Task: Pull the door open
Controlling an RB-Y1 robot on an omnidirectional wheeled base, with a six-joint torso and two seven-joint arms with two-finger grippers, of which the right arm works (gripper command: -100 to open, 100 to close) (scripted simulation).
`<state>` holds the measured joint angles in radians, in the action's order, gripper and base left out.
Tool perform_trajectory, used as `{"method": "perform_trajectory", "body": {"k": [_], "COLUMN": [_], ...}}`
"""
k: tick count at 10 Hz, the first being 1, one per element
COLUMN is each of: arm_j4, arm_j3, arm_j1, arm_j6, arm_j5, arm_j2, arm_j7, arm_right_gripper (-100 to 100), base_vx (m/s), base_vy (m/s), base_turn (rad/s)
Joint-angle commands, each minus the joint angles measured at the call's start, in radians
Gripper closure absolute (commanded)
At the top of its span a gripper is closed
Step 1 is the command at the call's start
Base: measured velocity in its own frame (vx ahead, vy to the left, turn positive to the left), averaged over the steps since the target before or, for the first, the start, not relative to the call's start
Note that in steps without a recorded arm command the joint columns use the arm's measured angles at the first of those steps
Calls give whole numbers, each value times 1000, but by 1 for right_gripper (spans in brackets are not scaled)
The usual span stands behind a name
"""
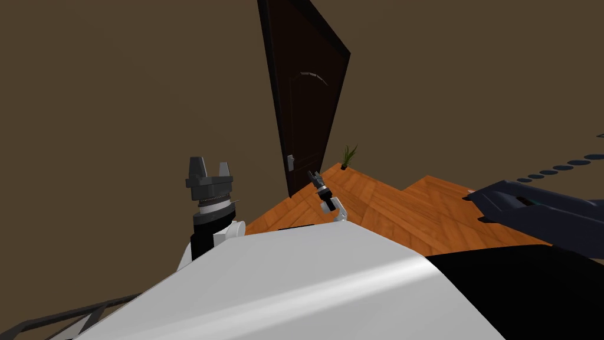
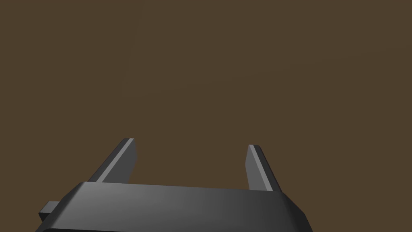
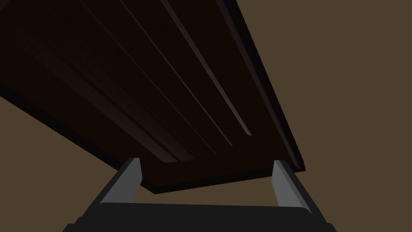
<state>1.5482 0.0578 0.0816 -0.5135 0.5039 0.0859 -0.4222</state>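
Dark brown door (image 1: 307,100) stands far centre, handle (image 1: 291,162) low on its left side. Right gripper (image 1: 314,175) sits just right of the handle, fingers released. Left gripper (image 1: 209,163) is raised at near left, fingers spread, empty.

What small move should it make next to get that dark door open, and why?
Probably ease the right gripper toward the pale handle on the dark door. The gripper is open and holds nothing, and in the head view it sits just short of the handle, not yet touching it.
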Motion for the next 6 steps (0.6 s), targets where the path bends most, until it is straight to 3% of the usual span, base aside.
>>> {"method": "perform_trajectory", "body": {"k": [1, 5, 6], "arm_j4": [-49, -134, -174], "arm_j3": [11, 23, 28], "arm_j1": [-29, -79, -103], "arm_j6": [5, 7, 8], "arm_j5": [40, 98, 125], "arm_j2": [-3, -11, -16], "arm_j7": [-36, -88, -113], "arm_right_gripper": [-100, -100, -100], "base_vx": [146, 116, 130], "base_vy": [-51, -27, -23], "base_turn": [-5, 0, -1]}}
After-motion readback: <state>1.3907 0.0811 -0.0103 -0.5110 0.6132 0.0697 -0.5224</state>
